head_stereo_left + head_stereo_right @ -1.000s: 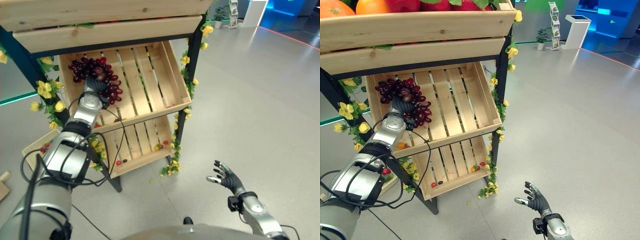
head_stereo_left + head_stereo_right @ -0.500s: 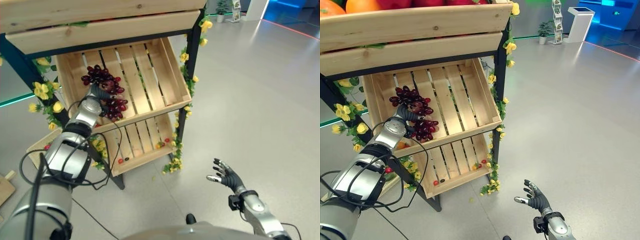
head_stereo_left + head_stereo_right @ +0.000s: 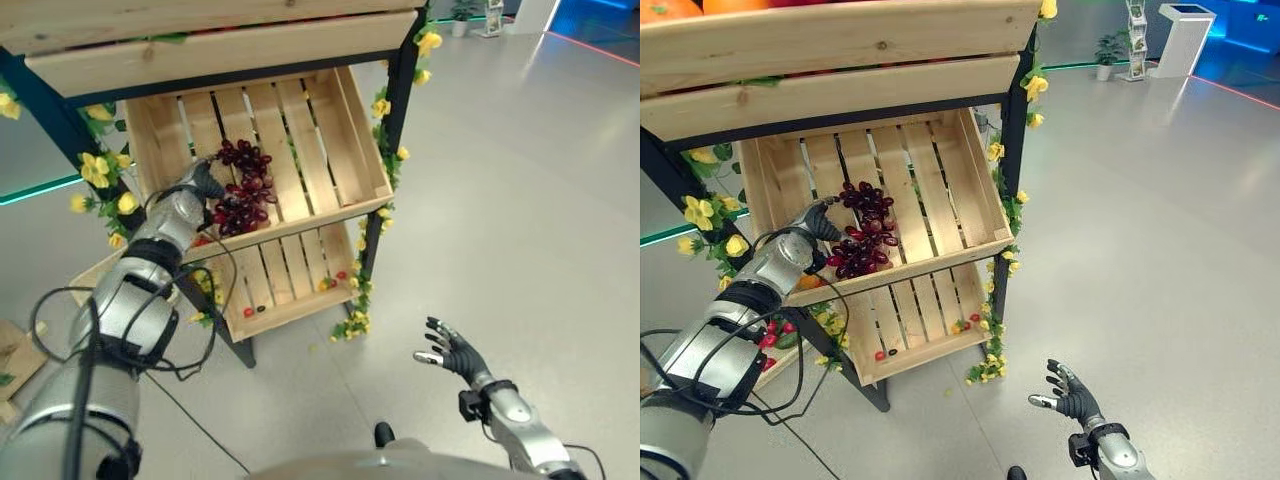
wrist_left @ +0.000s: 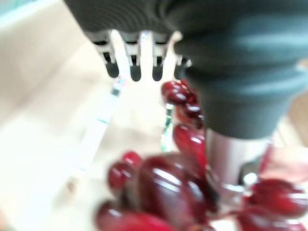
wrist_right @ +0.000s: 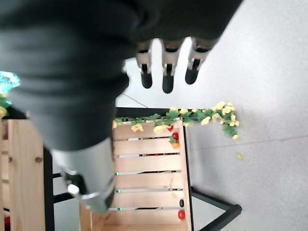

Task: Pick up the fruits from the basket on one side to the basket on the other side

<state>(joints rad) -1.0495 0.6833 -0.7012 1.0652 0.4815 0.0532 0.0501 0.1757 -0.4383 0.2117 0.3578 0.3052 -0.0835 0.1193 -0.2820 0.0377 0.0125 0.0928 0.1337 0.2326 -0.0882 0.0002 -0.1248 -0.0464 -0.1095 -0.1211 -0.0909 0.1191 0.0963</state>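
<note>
Left hand (image 3: 203, 183) has carried the grape bunch (image 3: 241, 190) from the back-left corner of the middle crate (image 3: 330, 150) out toward its centre slats, nearer the front rail. The bunch, bundled above the hand a second ago, now trails to its right side and hangs down to the front rail. The camera has shifted too, so the whole shelf sits a bit further right in both eye views.
</note>
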